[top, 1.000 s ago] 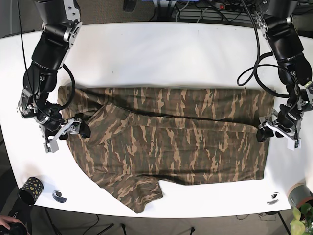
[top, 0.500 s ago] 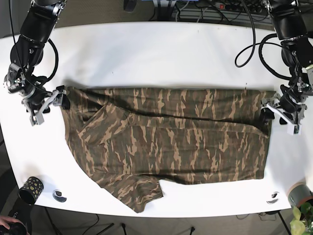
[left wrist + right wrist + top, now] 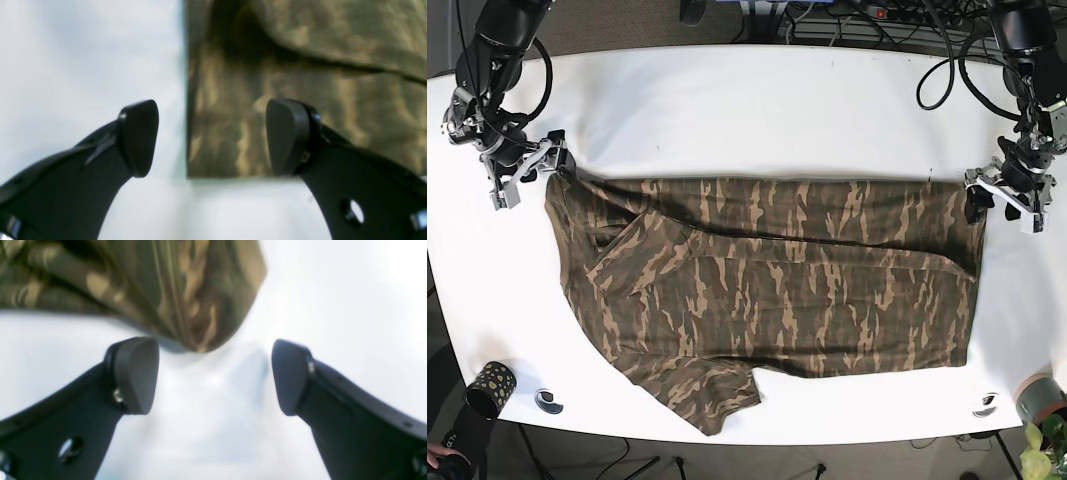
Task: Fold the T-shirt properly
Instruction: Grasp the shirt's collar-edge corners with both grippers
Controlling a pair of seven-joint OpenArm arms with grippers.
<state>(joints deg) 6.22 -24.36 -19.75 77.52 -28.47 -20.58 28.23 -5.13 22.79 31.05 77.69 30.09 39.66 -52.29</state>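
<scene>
The camouflage T-shirt (image 3: 767,280) lies spread on the white table (image 3: 757,110), with a layer folded over along its far edge. My left gripper (image 3: 995,200) stands open at the shirt's far right corner. In the left wrist view the shirt (image 3: 300,50) has its corner edge between the black fingers (image 3: 140,136) of the left gripper (image 3: 213,136). My right gripper (image 3: 532,172) is open at the far left corner. In the right wrist view a rounded shirt (image 3: 186,290) corner hangs just beyond the right gripper (image 3: 213,376), apart from its pads.
A black dotted cup (image 3: 489,388) and a small round object (image 3: 549,401) sit at the near left edge. Another small round object (image 3: 985,405) and a grey pot (image 3: 1039,398) with a plant are at the near right. Cables (image 3: 857,20) run behind the table.
Both grippers moved from the shirt's mid-height side edges toward the far side of the table, ending at its far corners. The shirt lies much as before.
</scene>
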